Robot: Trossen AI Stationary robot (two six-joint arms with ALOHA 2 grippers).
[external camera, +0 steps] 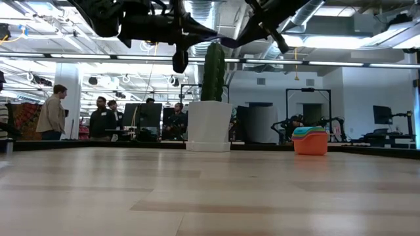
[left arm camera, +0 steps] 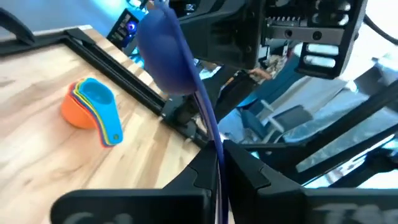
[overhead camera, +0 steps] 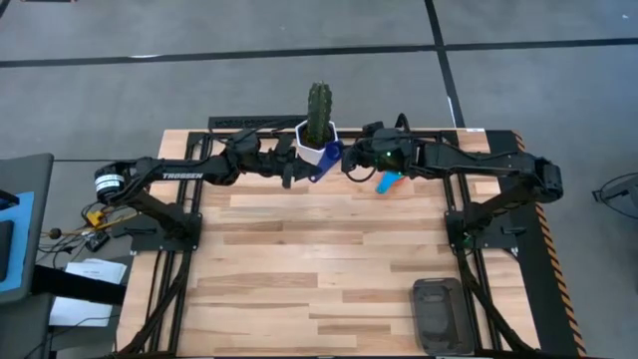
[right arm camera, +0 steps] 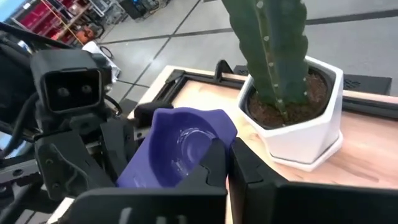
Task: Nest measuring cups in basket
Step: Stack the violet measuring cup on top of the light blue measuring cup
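The dark blue measuring cup (overhead camera: 321, 164) is in the air beside the white cactus pot (overhead camera: 319, 140), between both grippers. My left gripper (left arm camera: 219, 149) comes from the table's left and is shut on it. My right gripper (right arm camera: 229, 149) comes from the right and is shut on it too. The other cups sit nested in one stack (overhead camera: 387, 181) on the table near the far edge, light blue on top (left arm camera: 93, 109), orange at the bottom. The dark grey basket (overhead camera: 439, 314) stands at the near right of the table. My left gripper pinches the cup's flat handle (left arm camera: 213, 134) near its free end between both fingers, roughly level from the table's left, along the handle. The bowl (left arm camera: 165, 53) stands out beyond the fingers, clear of the table. My right gripper is shut on the bowl's rim (right arm camera: 219, 132), coming at a downward slant from the table's right. The bowl's wall seems to sit between the fingertips, with its hollow (right arm camera: 180, 146) facing the camera. The fingers hide the exact place of contact.
The cactus pot (right arm camera: 298, 124) stands just behind the grippers at the far edge. A black frame rail (left arm camera: 130, 74) runs along that edge. Bare wooden table (overhead camera: 319, 269) stretches from the arms to the near edge. People stand in the room (external camera: 52, 111) beyond the table.
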